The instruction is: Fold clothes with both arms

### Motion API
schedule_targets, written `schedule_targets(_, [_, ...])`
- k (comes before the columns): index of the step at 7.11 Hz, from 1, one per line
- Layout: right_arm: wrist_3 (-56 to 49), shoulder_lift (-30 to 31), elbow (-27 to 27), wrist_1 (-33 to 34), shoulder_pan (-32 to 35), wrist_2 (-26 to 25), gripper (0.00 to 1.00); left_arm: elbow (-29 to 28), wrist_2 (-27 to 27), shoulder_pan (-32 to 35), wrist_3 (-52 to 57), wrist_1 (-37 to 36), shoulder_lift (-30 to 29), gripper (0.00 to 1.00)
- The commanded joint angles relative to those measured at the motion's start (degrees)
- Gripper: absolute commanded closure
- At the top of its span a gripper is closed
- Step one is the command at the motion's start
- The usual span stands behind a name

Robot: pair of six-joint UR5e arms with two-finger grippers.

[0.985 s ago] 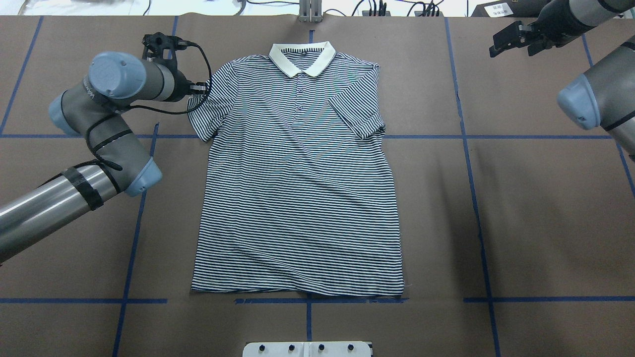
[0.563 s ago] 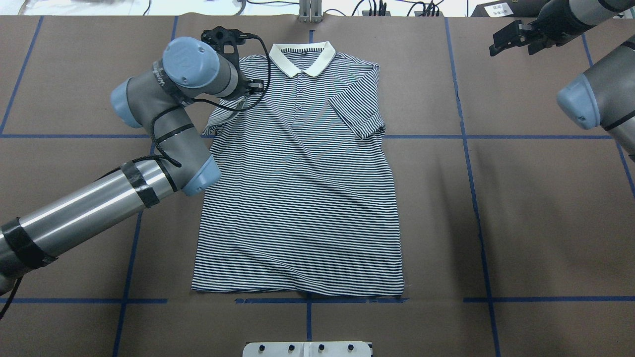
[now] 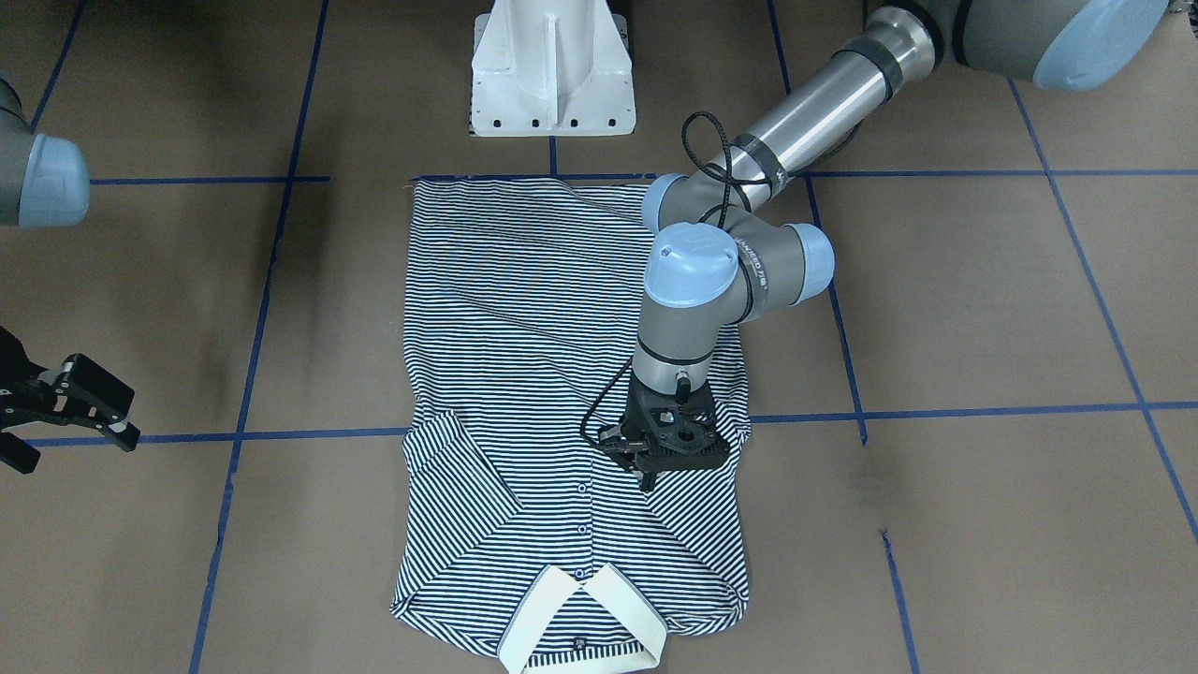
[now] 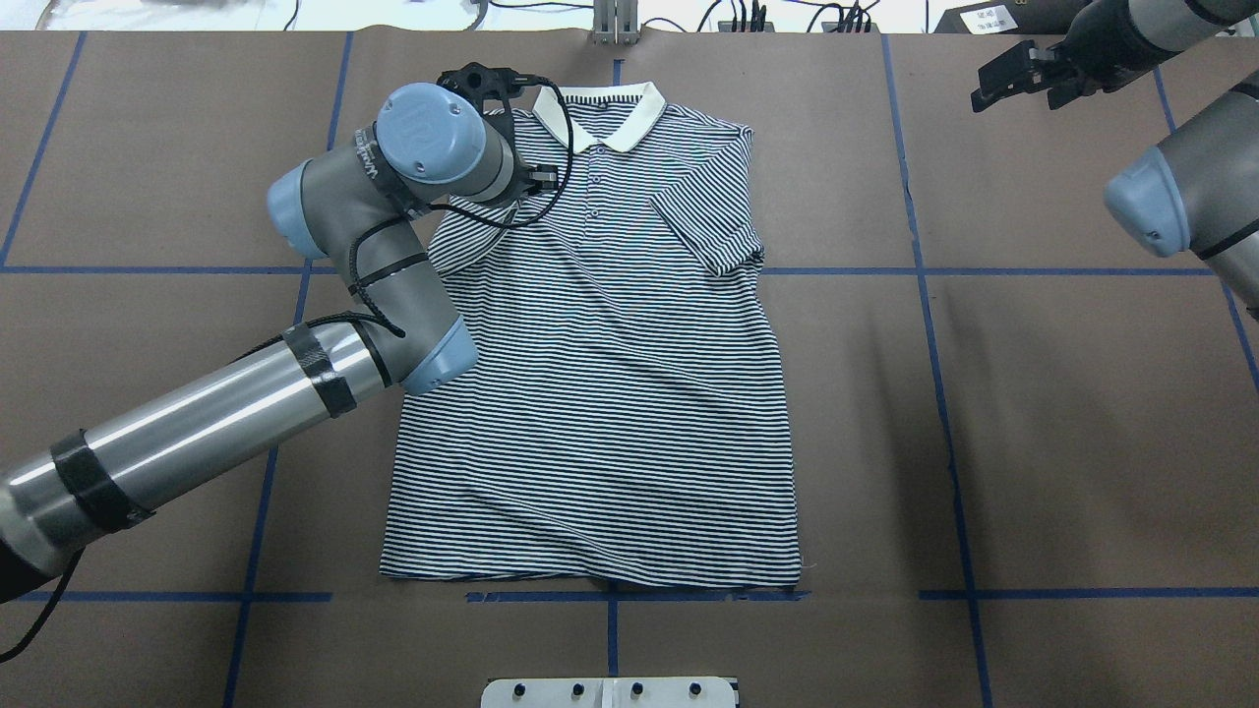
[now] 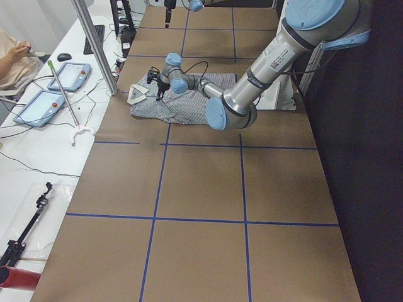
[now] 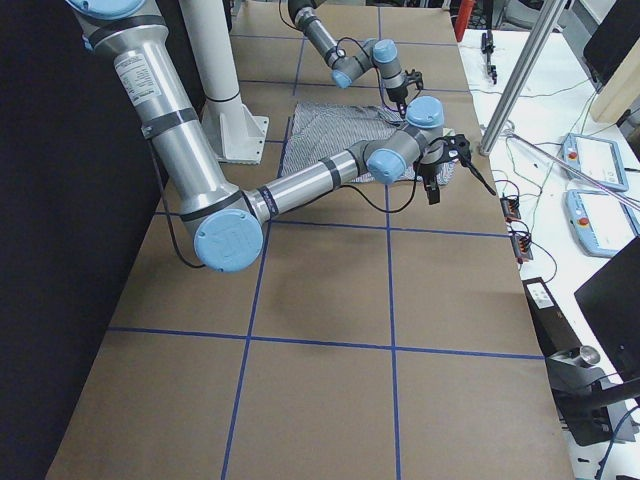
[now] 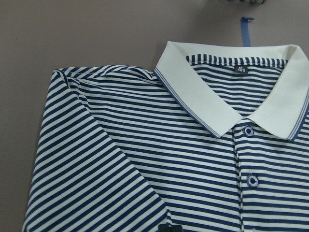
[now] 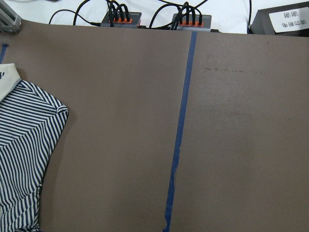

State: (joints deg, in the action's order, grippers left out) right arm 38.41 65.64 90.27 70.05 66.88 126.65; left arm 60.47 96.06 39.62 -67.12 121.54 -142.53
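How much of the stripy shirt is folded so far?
One sleeve already lies folded onto the shirt. The left gripper holds the other sleeve over the chest. The body is not yet folded, and the right gripper waits open, off to the side.

Left claw (image 3: 648, 479) has dragged the sleeve (image 4: 462, 246) onto the polo shirt (image 4: 590, 393).

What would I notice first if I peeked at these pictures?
The navy-and-white striped polo shirt catches the eye first, lying flat in the middle of the brown table. Next is the big grey left arm reaching over it, its left gripper apparently pinching a sleeve folded onto the chest. The right gripper hangs open by the far corner.
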Motion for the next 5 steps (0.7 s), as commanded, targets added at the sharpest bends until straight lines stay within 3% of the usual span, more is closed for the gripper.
schedule_targets(1, [0.7, -0.1, 0.6, 0.0, -0.1, 0.0, 0.0, 0.6, 0.2, -0.2, 1.5, 3.3, 0.6, 0.0])
schedule_targets(3, [11.7, 0.2, 3.3, 0.0, -2.7, -1.0, 0.0, 5.3, 1.9, -0.2, 2.2, 3.8, 2.6, 0.0])
schedule_targets(5, [26.5, 6.0, 14.7, 0.4, -13.9, -11.4, 0.0, 17.8, 3.4, -0.2, 2.5, -0.1, 10.6, 0.0])
